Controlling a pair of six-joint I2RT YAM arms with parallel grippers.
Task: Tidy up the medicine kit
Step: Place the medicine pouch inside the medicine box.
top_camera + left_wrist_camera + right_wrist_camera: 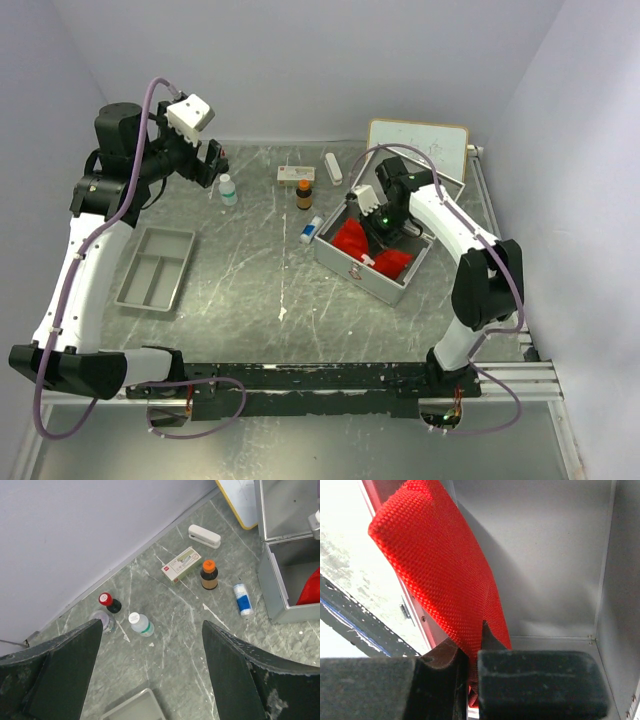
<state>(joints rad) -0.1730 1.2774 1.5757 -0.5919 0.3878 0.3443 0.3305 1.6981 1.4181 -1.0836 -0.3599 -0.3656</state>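
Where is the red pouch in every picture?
Top view: the red pouch lies right of the middle, inside the open silver case.
Left wrist view: only a red sliver shows at the right edge, inside the case.
Right wrist view: it fills the left and middle, hanging down.
Shared landmark: the silver case, whose grey inside wall shows behind the pouch.

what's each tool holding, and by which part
The right tool pinches the red pouch by one end, inside the open case. The left tool is open and holds nothing.
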